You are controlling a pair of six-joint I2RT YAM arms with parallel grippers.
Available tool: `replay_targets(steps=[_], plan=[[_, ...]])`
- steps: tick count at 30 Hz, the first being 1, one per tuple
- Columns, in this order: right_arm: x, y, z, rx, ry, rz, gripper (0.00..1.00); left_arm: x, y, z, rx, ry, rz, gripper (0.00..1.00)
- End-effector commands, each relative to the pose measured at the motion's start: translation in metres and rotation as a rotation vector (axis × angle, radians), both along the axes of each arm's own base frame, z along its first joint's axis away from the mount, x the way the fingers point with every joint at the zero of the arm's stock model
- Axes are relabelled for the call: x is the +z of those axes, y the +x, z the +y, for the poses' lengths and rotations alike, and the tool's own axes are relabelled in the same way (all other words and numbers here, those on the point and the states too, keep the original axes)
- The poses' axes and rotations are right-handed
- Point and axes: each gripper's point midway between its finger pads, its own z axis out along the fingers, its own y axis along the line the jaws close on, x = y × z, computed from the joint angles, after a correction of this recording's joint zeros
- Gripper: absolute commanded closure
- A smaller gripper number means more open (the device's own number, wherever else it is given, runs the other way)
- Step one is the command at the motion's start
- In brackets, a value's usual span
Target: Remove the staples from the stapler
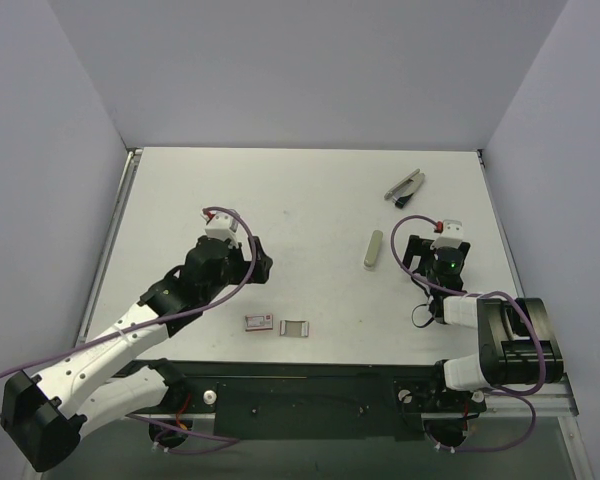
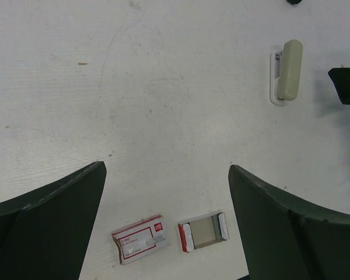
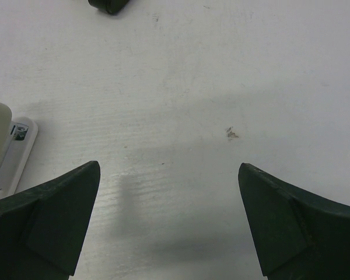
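Jaws, both arms: released, empty. Stapler point(image 1: 405, 186), far right of bench point(image 1: 280, 200): best taken by right gripper point(image 3: 168, 166) across its width, bar point(image 1: 374, 249) avoided.

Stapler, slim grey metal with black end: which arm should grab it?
Right, likely. The right gripper, open, is close to the slim grey metal stapler; the left gripper is much farther off.

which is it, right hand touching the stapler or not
Apart. The top view shows a stretch of table between the open right hand and the stapler, which lies farther back.
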Motion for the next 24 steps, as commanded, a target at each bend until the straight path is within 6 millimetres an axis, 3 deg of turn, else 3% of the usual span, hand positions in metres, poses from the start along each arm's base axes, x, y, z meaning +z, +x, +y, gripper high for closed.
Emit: replay_targets(steps=[1, 14, 24], plan=[[0.017, 0.009, 0.000, 0.011, -0.002, -0.073, 0.00, 0.032, 0.011, -0.002, 0.004, -0.024, -0.106, 0.03], [0.016, 0.008, 0.000, 0.011, -0.002, -0.070, 0.00, 0.046, 0.021, 0.021, 0.105, 0.058, -0.156, 0.03], [0.017, 0.009, 0.000, 0.011, -0.002, -0.073, 0.00, 0.042, 0.033, 0.006, 0.075, 0.075, -0.143, 0.03]])
